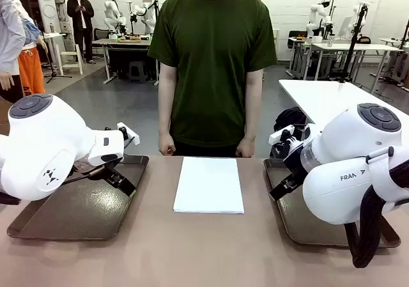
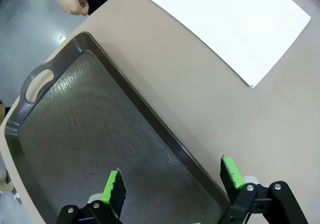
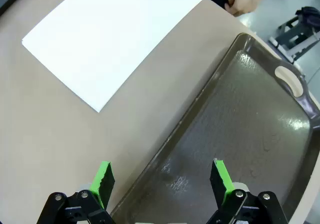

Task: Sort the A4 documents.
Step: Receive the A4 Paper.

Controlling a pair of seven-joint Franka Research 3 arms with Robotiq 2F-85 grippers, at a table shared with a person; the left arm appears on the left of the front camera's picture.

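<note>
Left fingers (image 2: pixel 111 186) and right fingers (image 3: pixel 103 176) are spread, empty. A4 documents (image 1: pixel 209 185), beyond them, should be pinched singly at an edge.

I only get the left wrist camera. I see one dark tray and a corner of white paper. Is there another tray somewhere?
Observer: Yes. A second dark tray lies on the other side of the paper, on the robot's right.
Operator: What's above it?
Observer: The right gripper, wide open, hovering over that tray's inner rim, one finger over the tray and one over the table.
Operator: Is somebody standing there?
Observer: Yes, a person in a dark green T-shirt stands at the far edge, right behind the paper.
</note>
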